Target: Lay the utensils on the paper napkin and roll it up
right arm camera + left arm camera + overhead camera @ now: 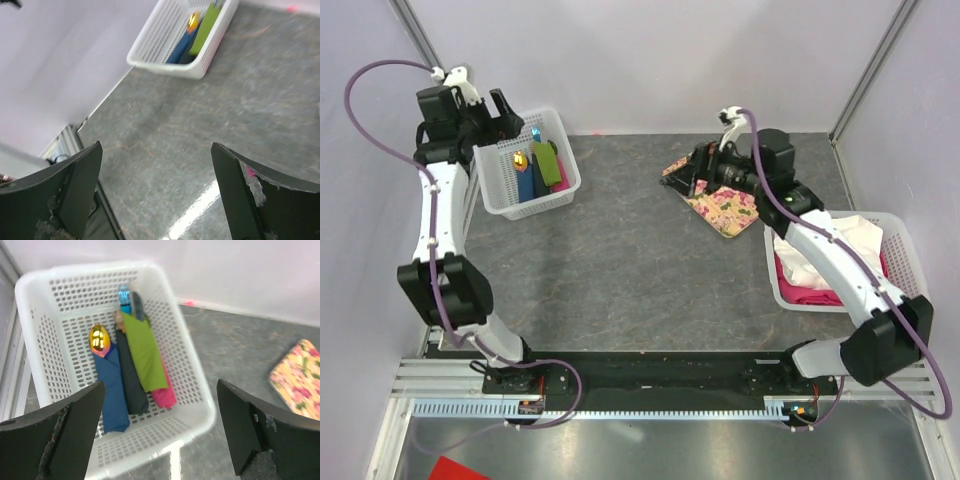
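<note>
The left hand hangs over the far-left corner of the white basket, its 2 fingers spread wide with nothing between them. The green napkin roll lies inside that basket, just to the right of the hand and a little nearer, low on the basket floor.

The roll's long axis runs roughly far to near, leaning slightly right at its near end. A blue utensil pokes out of its far end. A greyish piece sits beside that, too blurred to name. From the wrist view the fingers stand either side of this axis, so the opening spans the roll's width, not its length.

The roll is packed in tight. A dark grey bundle touches its left side and a pink bundle shows from under its near end. Further left is a dark blue bundle with a gold spoon.

The right hand is also wide and holds nothing. It sits well apart across the worktop, over the far-left end of the floral tray. So the left arm is by far the nearer.

To my eye the rolling is done, and what is left for the left hand is to draw back from the basket.
</note>
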Action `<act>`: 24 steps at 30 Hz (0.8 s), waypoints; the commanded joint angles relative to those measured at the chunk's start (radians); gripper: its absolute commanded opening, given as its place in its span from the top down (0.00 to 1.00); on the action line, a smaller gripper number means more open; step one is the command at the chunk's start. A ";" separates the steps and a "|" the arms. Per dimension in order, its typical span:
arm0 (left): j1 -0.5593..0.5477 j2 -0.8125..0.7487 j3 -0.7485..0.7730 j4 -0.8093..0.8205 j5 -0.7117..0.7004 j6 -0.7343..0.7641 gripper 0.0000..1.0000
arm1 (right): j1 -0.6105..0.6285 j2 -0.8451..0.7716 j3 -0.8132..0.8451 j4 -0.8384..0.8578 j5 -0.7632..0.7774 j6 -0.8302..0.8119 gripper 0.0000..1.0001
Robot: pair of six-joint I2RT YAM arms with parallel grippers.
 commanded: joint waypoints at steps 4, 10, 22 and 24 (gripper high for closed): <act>-0.058 -0.188 0.003 -0.213 0.234 0.156 0.00 | -0.144 -0.227 -0.117 -0.005 0.083 0.022 0.02; -0.239 -0.297 -0.178 -0.244 0.169 0.202 0.00 | -0.266 -0.403 -0.253 -0.089 0.119 -0.065 0.02; -0.391 -0.396 -0.557 -0.195 0.036 0.127 0.00 | -0.307 -0.563 -0.524 -0.275 0.300 -0.334 0.02; -0.391 -0.407 -0.562 -0.195 0.034 0.124 0.00 | -0.309 -0.552 -0.508 -0.277 0.291 -0.332 0.02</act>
